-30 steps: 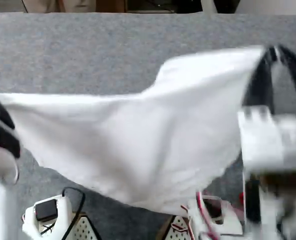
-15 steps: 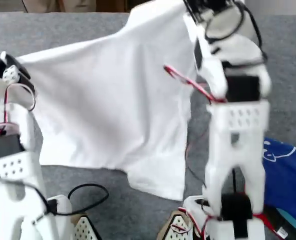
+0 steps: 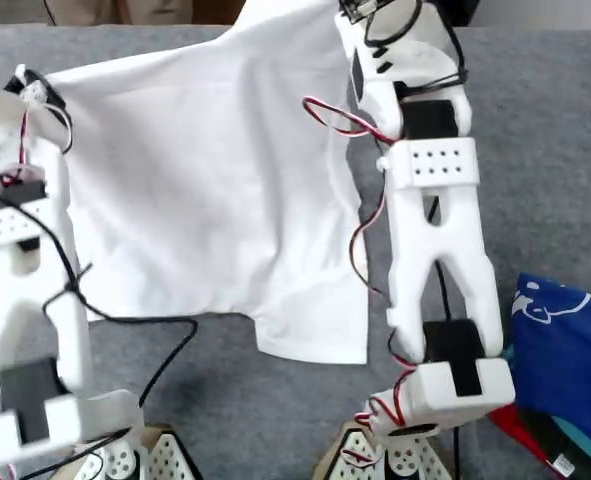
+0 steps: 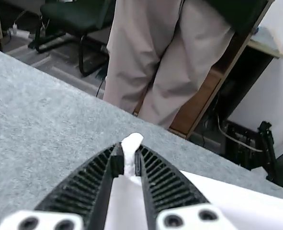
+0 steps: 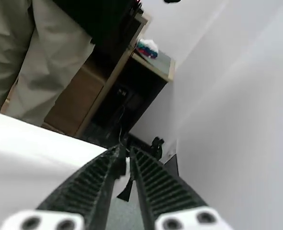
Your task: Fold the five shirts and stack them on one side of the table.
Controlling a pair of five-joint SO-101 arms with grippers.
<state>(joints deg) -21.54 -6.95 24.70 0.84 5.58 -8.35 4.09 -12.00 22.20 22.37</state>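
Observation:
A white shirt (image 3: 215, 180) lies spread over the far half of the grey table (image 3: 555, 150), stretched between my two arms. My left gripper (image 3: 22, 82) is at the shirt's far left corner. In the left wrist view this gripper (image 4: 128, 151) is shut on a tuft of white shirt (image 4: 130, 143). My right gripper (image 3: 360, 10) is at the far edge, over the shirt's far right corner. Seen from the right wrist, that gripper (image 5: 127, 152) is shut, with the white shirt (image 5: 36, 158) running in between its fingers.
A pile of other shirts, blue (image 3: 565, 340) on top with red and teal under it, lies at the near right edge. The arm bases (image 3: 395, 450) and cables stand along the near edge. A person's legs (image 4: 170, 62) stand beyond the table.
Both arms have swung out toward the far edge with the white shirt. It hung in the air before and now lies flatter on the table, and the blue pile has come into sight.

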